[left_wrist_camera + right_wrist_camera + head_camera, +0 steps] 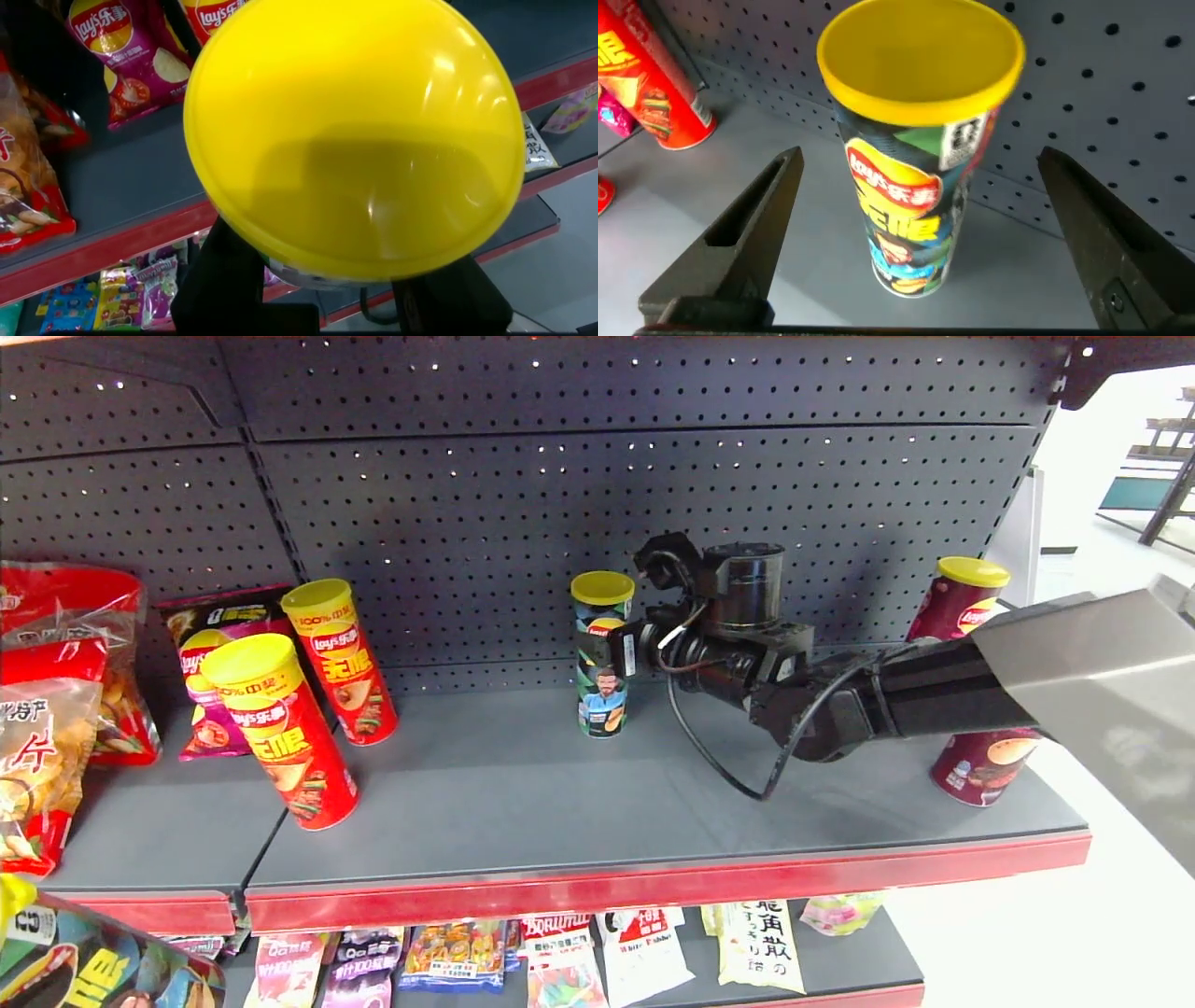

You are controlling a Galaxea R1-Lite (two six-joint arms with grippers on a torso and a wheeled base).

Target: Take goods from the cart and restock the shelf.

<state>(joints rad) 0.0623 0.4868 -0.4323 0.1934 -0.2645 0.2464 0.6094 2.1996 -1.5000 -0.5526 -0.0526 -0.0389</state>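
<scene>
The right end effector (922, 163) hung released around the dark chip can (602, 695), placed at the shelf's (560, 803) back edge. The left end effector (332, 291) grasped a yellow-lidded can (355, 131), not yet shelved.

Maroon can (982, 763) partly behind right arm (934, 700)

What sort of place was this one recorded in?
Probably a shop, or a mock-up of one: a pegboard-backed shelf with a red front edge, chip canisters and snack bags standing on it, and more packets on the shelf below.
</scene>
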